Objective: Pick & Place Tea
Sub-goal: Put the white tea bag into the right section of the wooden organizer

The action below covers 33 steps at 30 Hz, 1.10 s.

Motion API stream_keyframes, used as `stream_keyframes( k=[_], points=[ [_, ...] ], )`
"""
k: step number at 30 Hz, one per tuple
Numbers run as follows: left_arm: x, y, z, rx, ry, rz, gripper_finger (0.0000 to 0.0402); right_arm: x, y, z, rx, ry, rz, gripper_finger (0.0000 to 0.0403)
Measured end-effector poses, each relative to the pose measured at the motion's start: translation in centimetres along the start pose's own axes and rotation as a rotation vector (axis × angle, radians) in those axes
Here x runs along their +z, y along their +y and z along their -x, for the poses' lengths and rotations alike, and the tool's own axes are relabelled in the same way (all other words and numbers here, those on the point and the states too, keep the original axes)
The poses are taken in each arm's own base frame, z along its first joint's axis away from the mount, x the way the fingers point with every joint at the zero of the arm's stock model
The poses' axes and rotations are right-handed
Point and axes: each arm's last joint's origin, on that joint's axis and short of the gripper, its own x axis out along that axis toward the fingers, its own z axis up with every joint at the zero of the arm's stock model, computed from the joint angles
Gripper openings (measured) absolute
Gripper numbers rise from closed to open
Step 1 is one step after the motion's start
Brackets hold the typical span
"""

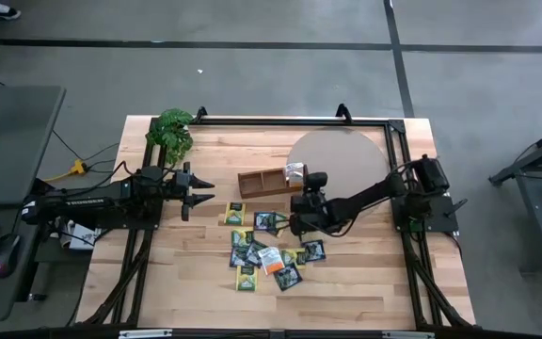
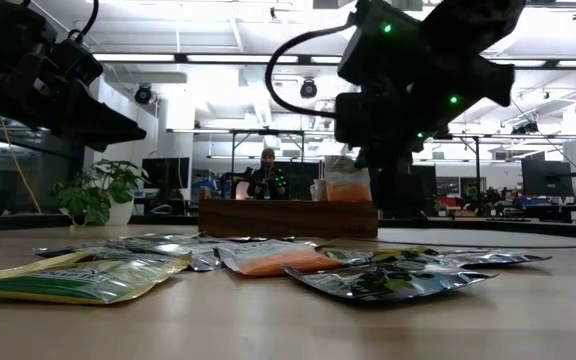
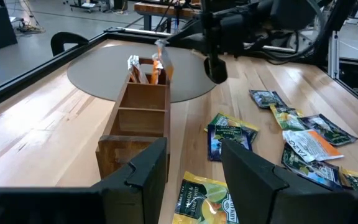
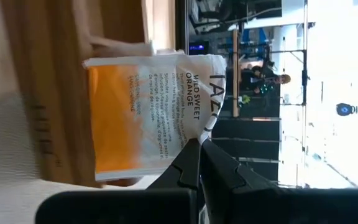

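Note:
The brown wooden tray (image 1: 262, 179) lies mid-table in front of a round mat (image 1: 342, 160). My right gripper (image 1: 300, 181) is at the tray's right end, shut on an orange-white tea sachet (image 4: 142, 118), which it holds just above the end compartment (image 3: 158, 62), where a pale sachet (image 3: 133, 65) stands. Several more tea sachets (image 1: 266, 247) lie flat on the table nearer the front edge. My left gripper (image 1: 205, 193) waits open, left of the tray, with nothing between its fingers. My right gripper pinches the sachet's printed top edge (image 4: 209, 127) between its two fingertips, near one corner. It comes nearly level from the table's right. The sachet hangs upright, its lower edge still above the tray's wall (image 2: 288, 217).
A leafy plant (image 1: 172, 132) stands at the far left corner. A black frame (image 1: 398, 141) runs along the table's far and right edges. Bare wood lies at the near edge and to the left of the sachet pile.

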Motion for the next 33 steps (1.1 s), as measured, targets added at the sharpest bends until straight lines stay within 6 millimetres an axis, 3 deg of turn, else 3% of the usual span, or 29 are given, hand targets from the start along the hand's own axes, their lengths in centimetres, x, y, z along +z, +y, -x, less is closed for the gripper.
stream_keyframes(
  k=[24,33],
  points=[
    [0.0,0.0,0.0,0.0,0.0,0.0,0.015,-0.1,-0.9,-2.8,0.051,0.039,0.006,0.0],
    [0.0,0.0,0.0,0.0,-0.001,0.0,0.015,0.2,-0.9,-3.0,0.087,0.011,0.012,0.0]
  ],
)
